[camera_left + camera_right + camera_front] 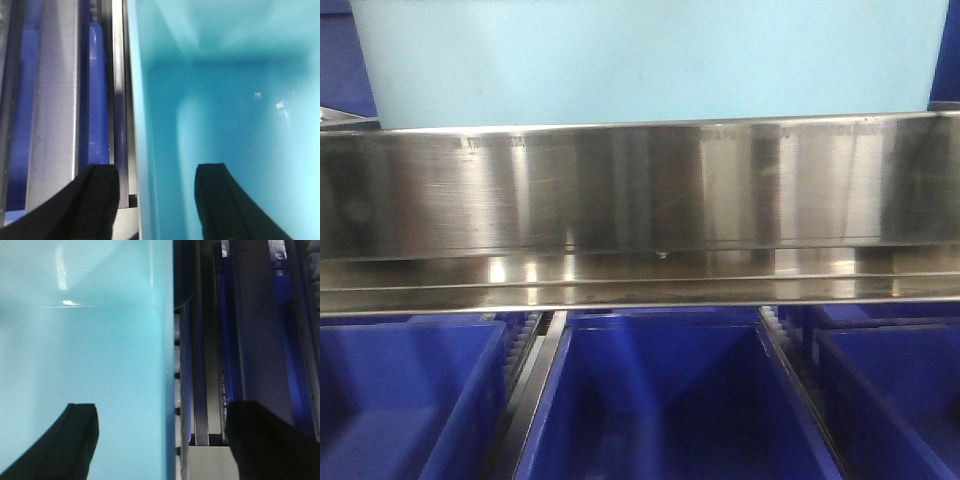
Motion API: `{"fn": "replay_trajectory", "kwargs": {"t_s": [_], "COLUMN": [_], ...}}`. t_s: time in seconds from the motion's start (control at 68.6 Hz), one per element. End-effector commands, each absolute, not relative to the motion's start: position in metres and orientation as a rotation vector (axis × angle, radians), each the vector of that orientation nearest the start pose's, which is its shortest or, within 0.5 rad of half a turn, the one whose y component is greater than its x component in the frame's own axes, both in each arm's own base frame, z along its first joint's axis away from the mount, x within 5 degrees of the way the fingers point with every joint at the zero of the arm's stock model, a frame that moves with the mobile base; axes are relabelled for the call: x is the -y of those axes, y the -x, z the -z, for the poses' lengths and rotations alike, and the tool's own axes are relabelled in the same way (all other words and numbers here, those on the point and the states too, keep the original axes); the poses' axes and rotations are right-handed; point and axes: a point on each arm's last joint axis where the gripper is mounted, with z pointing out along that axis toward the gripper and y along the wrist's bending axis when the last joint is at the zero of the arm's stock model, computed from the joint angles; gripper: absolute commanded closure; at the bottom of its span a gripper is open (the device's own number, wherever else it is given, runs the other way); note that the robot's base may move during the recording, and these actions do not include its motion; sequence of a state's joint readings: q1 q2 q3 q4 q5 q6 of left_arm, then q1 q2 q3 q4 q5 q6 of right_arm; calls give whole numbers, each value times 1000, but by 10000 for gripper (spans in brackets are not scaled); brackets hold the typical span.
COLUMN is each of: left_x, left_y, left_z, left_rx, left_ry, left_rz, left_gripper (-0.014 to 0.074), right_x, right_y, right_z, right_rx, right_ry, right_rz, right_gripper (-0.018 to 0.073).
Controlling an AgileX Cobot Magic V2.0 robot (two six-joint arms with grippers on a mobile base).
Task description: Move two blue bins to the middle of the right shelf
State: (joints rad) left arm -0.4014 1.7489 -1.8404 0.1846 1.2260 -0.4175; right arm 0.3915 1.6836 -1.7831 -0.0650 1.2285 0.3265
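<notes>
A pale blue bin [640,60] fills the 12 o'clock part of the front view, its base hidden behind the top edge of the shelf level's shiny steel front rail [640,190]. At 6 o'clock, on the level below, three dark blue bins [660,400] sit side by side. The left end effector [156,170] has its black fingers [97,200] spread apart astride the bin's wall, one outside at 7 o'clock and one inside at 5 o'clock. The right end effector [164,407] is spread apart too, astride the opposite wall, with one finger inside at 7 o'clock and one outside at 5 o'clock.
</notes>
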Motion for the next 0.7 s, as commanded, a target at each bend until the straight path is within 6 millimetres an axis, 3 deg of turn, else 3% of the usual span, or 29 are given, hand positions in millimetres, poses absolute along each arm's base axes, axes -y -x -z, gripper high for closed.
{"fn": "replay_trajectory", "kwargs": {"t_s": [0.0,0.393,0.685], "left_x": [132,130,129], "left_y": [-350,-350,-349], "left_z": [-387,-388,-372], "left_rx": [-2571,-2559,-2610], "left_ry": [-3,-9,-17], "left_rz": [48,7,-21], "left_gripper": [333,333,333], "right_x": [-131,-131,-132], "right_y": [-332,-332,-334], "right_z": [-391,-391,-379], "right_rx": [-2603,-2598,-2634], "right_ry": [113,171,183], "right_rz": [-156,-140,-123], "right_gripper": [147,147,147]}}
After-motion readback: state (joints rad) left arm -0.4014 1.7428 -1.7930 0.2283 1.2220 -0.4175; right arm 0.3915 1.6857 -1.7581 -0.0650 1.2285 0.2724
